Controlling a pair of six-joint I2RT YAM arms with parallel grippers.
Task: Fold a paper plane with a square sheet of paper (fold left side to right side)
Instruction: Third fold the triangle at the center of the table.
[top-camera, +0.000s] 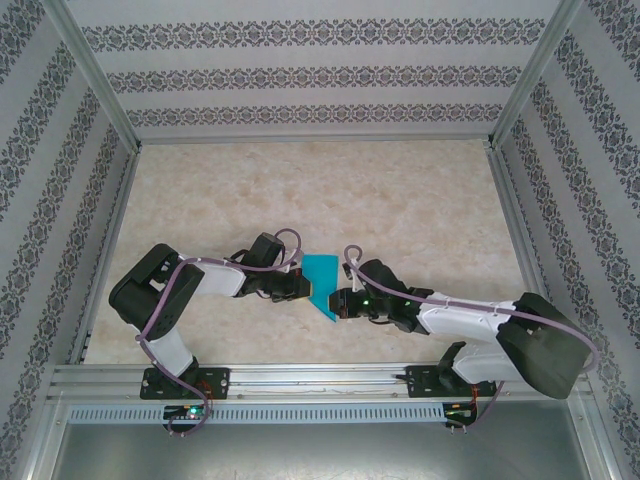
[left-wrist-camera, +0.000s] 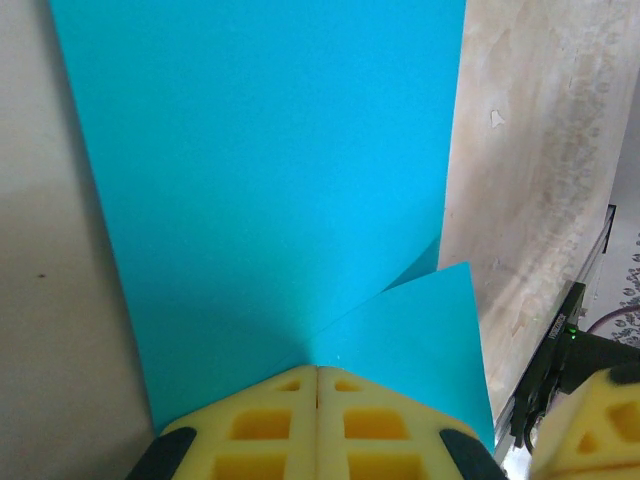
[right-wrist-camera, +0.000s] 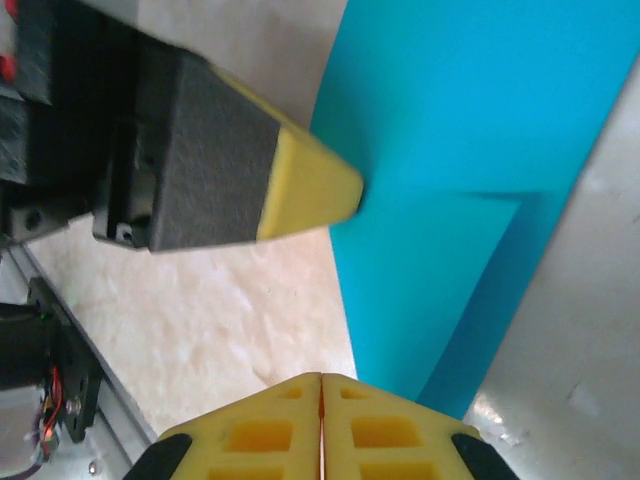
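While the left end effector stands closed, tips touching the near edge of the square sheet of paper just ahead of it, we cannot tell whether paper is pinched between them. One flap lies folded across the sheet. To its right, the right end effector, jaws likewise together, meets the opposite corner. We judge a clean crease needs one tip pinning while the other sweeps along the fold. Open table spreads beyond both; the rail sits close behind them.
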